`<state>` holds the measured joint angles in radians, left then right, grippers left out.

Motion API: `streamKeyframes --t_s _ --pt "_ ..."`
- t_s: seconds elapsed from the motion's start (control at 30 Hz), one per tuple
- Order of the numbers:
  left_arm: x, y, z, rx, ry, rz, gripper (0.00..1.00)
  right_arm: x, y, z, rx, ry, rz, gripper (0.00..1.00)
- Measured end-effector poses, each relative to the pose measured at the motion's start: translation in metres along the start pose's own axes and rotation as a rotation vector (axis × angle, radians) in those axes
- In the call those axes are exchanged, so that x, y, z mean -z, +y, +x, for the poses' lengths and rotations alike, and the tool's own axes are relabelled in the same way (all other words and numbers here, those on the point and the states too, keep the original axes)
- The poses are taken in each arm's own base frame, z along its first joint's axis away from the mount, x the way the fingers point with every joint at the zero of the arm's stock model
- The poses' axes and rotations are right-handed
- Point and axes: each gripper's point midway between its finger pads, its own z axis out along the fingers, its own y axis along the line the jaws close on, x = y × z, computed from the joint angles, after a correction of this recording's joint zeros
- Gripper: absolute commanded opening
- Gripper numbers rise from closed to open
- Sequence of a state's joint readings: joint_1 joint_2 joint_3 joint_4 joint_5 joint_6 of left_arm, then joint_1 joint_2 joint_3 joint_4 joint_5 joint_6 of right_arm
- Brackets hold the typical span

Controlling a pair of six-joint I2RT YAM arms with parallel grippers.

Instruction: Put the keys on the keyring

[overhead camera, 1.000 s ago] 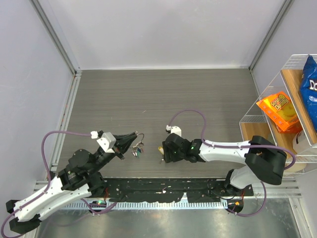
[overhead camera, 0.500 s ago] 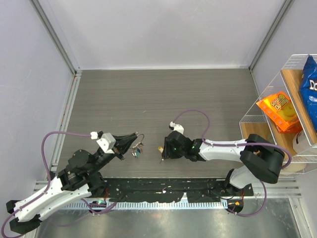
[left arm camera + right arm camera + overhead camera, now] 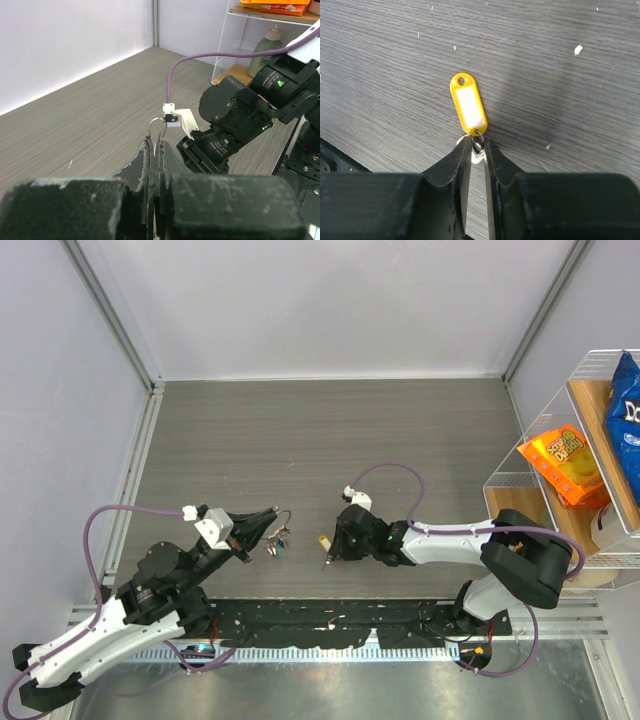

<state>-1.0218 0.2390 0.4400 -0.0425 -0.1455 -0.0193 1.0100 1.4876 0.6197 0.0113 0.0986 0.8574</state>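
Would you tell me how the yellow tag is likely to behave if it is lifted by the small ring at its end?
The yellow tag looks like thin plastic, so probably light and stiff. It is linked to a small ring, between the right claw tips, so it would likely swing freely. Lying flat, it should slide rather than roll if pushed.

The keyring (image 3: 151, 131), a thin silver wire loop, juts from the left gripper (image 3: 156, 146) pinching it, with coloured keys (image 3: 275, 543) hanging at its six o'clock. A yellow tag (image 3: 468, 106) lies flat at its four o'clock.
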Motion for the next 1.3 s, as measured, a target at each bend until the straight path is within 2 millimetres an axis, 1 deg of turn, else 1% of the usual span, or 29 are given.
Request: streamKeyframes --t_s 0.03,0.1,0.13,0.33,0.47,0.57,0.7,0.77,0.83,0.97,1.1,1.23,1.3 --pt "0.0 0.0 0.0 0.0 0.0 0.0 0.0 0.0 0.0 0.0 -0.003 0.0 0.0 0.18" --pt "0.0 0.0 0.0 0.0 0.0 0.0 0.0 0.0 -0.001 0.001 -0.006 0.001 0.001 0.12" --pt "0.0 0.0 0.0 0.0 0.0 0.0 0.0 0.0 -0.001 0.001 -0.006 0.001 0.002 0.06" --pt "0.0 0.0 0.0 0.0 0.0 0.0 0.0 0.002 0.0 -0.001 -0.002 -0.011 -0.007 0.06" --pt "0.0 0.0 0.0 0.0 0.0 0.002 0.0 0.015 0.002 -0.008 0.051 -0.042 -0.03 0.06" --pt "0.0 -0.002 0.001 0.0 0.002 0.012 0.0 0.038 0.011 -0.022 0.119 -0.095 -0.077 0.06" --pt "-0.002 -0.007 0.004 -0.001 0.016 0.036 0.0 0.078 0.031 -0.044 0.231 -0.187 -0.185 0.06" --pt "-0.004 -0.01 0.007 0.0 0.027 0.055 0.0 0.095 0.039 -0.048 0.287 -0.207 -0.235 0.06" --pt "-0.006 -0.014 0.008 0.0 0.032 0.074 0.0 0.116 0.052 -0.051 0.354 -0.22 -0.308 0.06" --pt "-0.008 -0.022 0.003 0.003 0.009 0.117 0.0 0.146 0.075 -0.049 0.447 -0.224 -0.451 0.06" --pt "-0.009 -0.031 -0.008 0.005 -0.034 0.166 0.0 0.176 0.1 -0.039 0.524 -0.199 -0.623 0.06" --pt "-0.009 -0.039 -0.021 0.003 -0.088 0.214 0.0 0.2 0.119 -0.029 0.564 -0.171 -0.769 0.06" --pt "-0.009 -0.042 -0.026 0.002 -0.11 0.233 0.0 0.209 0.127 -0.028 0.571 -0.166 -0.825 0.06"
